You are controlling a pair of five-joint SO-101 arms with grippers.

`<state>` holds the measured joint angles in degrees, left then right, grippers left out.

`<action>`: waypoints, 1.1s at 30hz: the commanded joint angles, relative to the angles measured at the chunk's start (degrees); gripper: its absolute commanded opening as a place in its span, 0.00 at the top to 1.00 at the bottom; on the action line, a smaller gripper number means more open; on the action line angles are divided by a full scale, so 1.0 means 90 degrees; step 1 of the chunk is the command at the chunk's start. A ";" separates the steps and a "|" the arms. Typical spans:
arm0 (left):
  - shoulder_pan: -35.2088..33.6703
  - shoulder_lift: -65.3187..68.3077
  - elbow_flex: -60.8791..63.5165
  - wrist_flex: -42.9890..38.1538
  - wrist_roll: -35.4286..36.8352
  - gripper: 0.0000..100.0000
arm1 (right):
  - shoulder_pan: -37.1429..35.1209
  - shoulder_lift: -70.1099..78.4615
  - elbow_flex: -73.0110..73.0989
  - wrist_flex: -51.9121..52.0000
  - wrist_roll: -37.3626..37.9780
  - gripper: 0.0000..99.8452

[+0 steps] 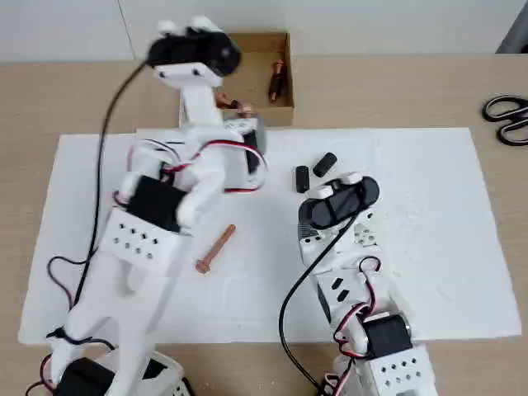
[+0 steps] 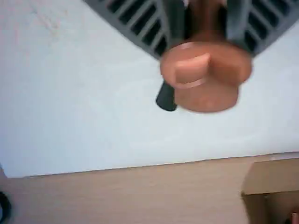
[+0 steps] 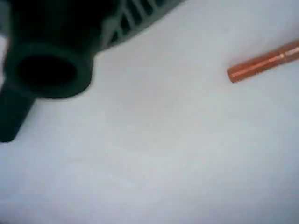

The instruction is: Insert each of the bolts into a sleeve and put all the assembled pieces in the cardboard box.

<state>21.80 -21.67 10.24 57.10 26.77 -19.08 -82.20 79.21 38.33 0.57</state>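
Observation:
My left gripper (image 1: 238, 111) hangs over the far edge of the white mat, right beside the cardboard box (image 1: 288, 82), shut on a copper bolt (image 2: 205, 77) whose head faces the left wrist camera. A black sleeve (image 3: 46, 70) sits in my right gripper (image 3: 56, 32), bore toward the camera; that arm (image 1: 334, 206) stands at mid-mat. Another copper bolt (image 1: 215, 249) lies loose on the mat, and its tip (image 3: 264, 63) shows in the right wrist view. Two black sleeves (image 1: 302, 177) (image 1: 324, 164) lie just beyond the right arm. A copper and black piece (image 1: 277, 78) rests inside the box.
The white mat (image 1: 429, 247) covers most of the wooden table. Scissors (image 1: 507, 117) lie at the far right edge. Cables trail from both arm bases at the front. The box corner (image 2: 273, 179) shows in the left wrist view.

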 commanded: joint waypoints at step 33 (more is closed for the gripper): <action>0.0840 -0.1915 0.3941 -0.4220 0.0391 0.99 | -0.0640 -0.0063 0.0225 -0.0288 -0.0654 1.00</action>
<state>29.01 -36.18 45.93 20.97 29.67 -24.53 -82.29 81.67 37.10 -4.62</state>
